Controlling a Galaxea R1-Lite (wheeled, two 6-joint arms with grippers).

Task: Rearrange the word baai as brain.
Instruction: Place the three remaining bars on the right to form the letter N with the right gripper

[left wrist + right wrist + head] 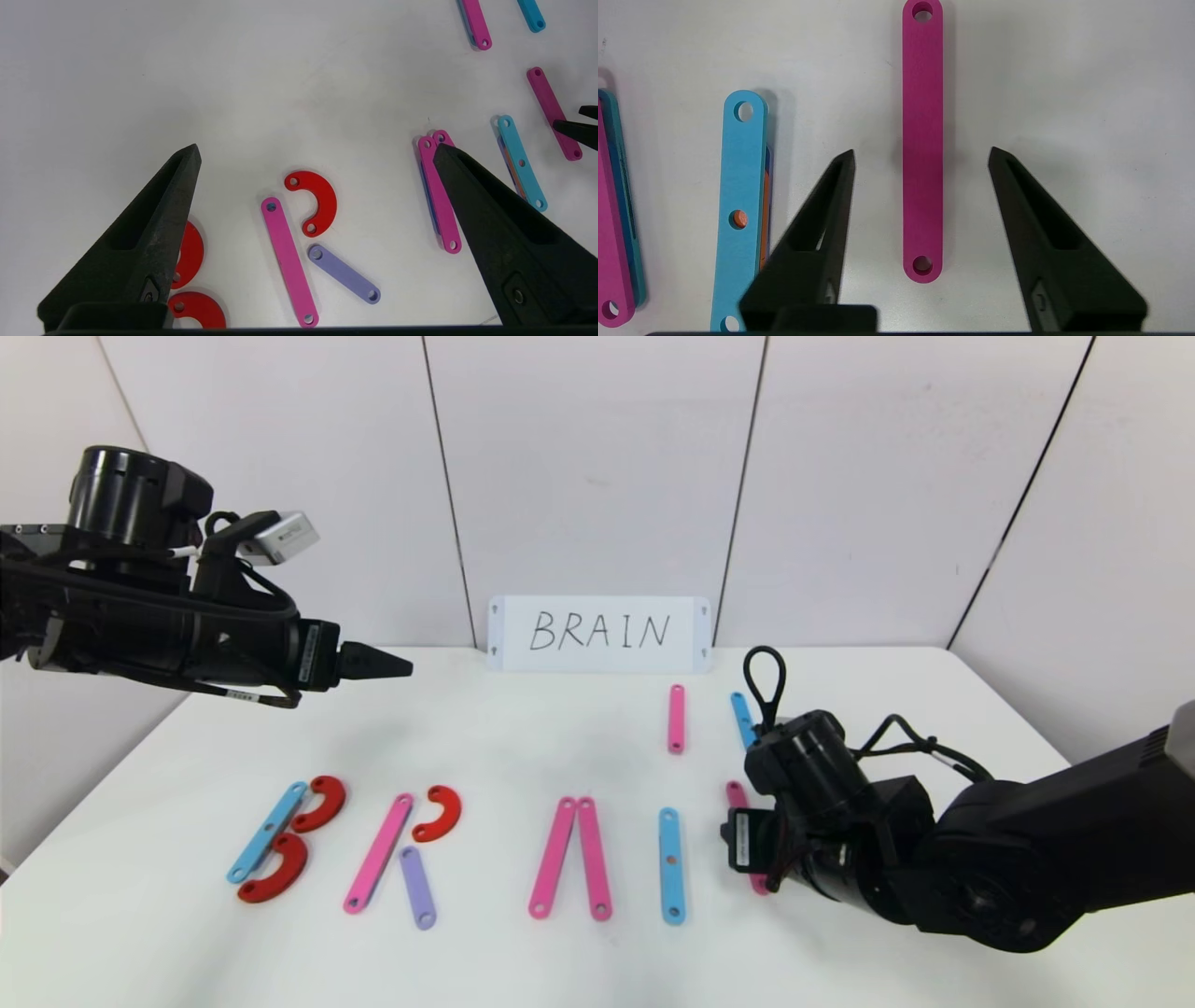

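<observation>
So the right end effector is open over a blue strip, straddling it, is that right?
Not quite: the right wrist view shows the right end effector open and straddling a pink strip, not a blue one. The blue strip lies beside it, outside the fingers.

white card [598, 634], handwritten black "BRAIN"

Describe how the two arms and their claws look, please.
Both arms are black with exposed black cables. The left claw and right claw have matte black, tapered, pointed fingers. The left arm carries a silver camera box; each wrist has a white label.
</observation>
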